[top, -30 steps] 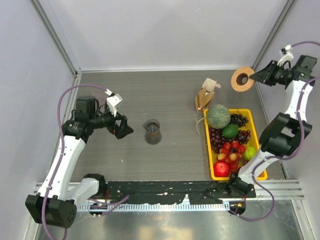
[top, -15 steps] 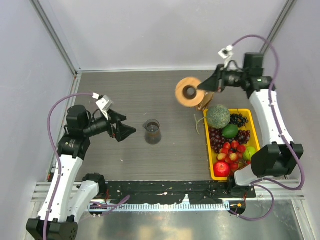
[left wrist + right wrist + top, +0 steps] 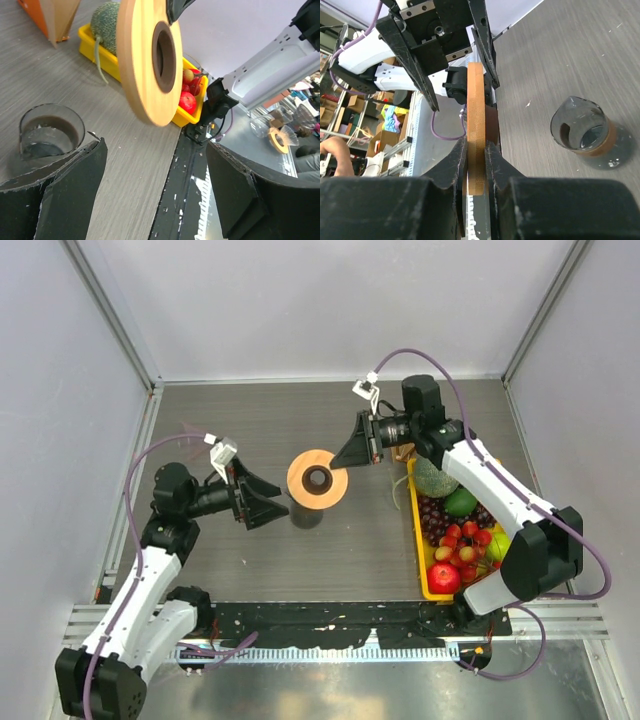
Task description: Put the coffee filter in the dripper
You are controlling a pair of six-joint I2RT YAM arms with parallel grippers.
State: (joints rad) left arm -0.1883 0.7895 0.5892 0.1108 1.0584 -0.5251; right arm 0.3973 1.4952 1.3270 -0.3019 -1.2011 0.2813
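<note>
Dripper point(image 3: 317, 478), pinched level by the right gripper point(image 3: 341, 460) above the beaker point(image 3: 50, 131), holds no coffee filter yet; the left gripper point(image 3: 275, 502) waits with its fingers spread.

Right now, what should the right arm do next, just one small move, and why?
Probably move the dripper to the waiting left gripper. It is clamped by its rim and held level, hole facing up, close to the left gripper, so it could be taken there as it is.

Grey wood-grain table point(image 3: 250, 410) enclosed by pale lavender walls point(image 3: 330, 300); metal rail point(image 3: 580, 618) along its near edge.
</note>
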